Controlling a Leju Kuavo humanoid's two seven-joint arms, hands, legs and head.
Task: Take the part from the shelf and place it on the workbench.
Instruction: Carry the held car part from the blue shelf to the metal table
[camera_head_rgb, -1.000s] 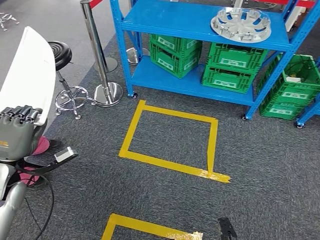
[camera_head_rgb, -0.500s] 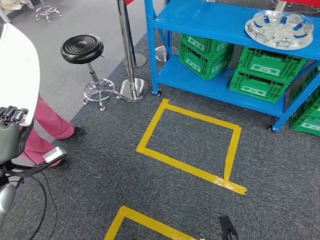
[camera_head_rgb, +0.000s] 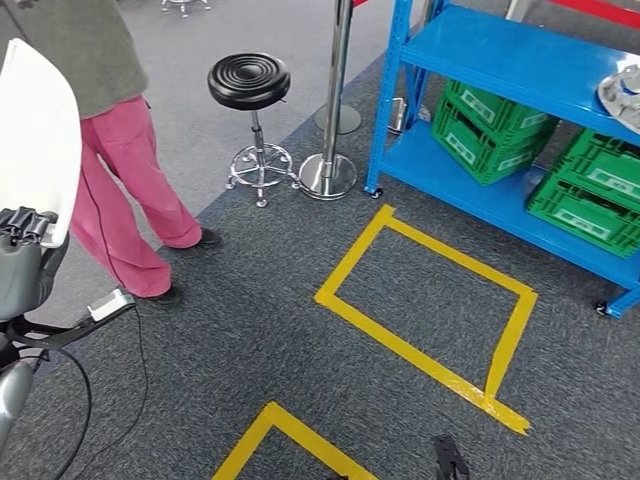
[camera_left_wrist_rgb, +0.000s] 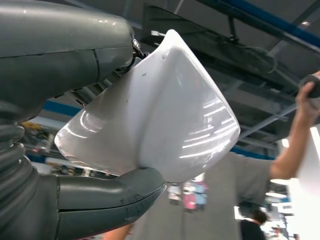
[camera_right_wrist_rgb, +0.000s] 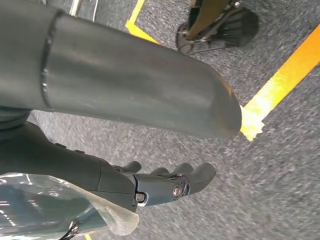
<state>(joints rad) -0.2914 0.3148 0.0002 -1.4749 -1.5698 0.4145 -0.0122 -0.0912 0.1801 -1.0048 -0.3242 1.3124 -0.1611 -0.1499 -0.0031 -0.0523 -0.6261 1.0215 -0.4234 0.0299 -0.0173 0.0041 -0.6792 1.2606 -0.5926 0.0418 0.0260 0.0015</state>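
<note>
My left hand (camera_head_rgb: 26, 265) grips a white, smooth, curved part (camera_head_rgb: 38, 140) at the far left of the head view, raised in front of me. The left wrist view shows that white part (camera_left_wrist_rgb: 166, 110) clamped between the thick grey thumb (camera_left_wrist_rgb: 94, 205) and the fingers above it. My right hand (camera_right_wrist_rgb: 151, 185) hangs over the grey carpet with its dark fingers stretched out and nothing in them. The blue shelf (camera_head_rgb: 513, 60) stands at the upper right, with a silver hubcap (camera_head_rgb: 623, 95) at its edge.
A person in pink trousers (camera_head_rgb: 128, 190) stands close on the left. A black stool (camera_head_rgb: 249, 85) and a chrome post (camera_head_rgb: 330, 170) stand beside the shelf. Green crates (camera_head_rgb: 490, 125) fill the lower shelf. Yellow tape squares (camera_head_rgb: 423, 300) mark the carpet. A cable (camera_head_rgb: 113, 400) trails at the left.
The whole picture has slid to the right, so the camera has turned left. The shelf is now at the right edge and more of the person has come into view. My left hand still holds the white part.
</note>
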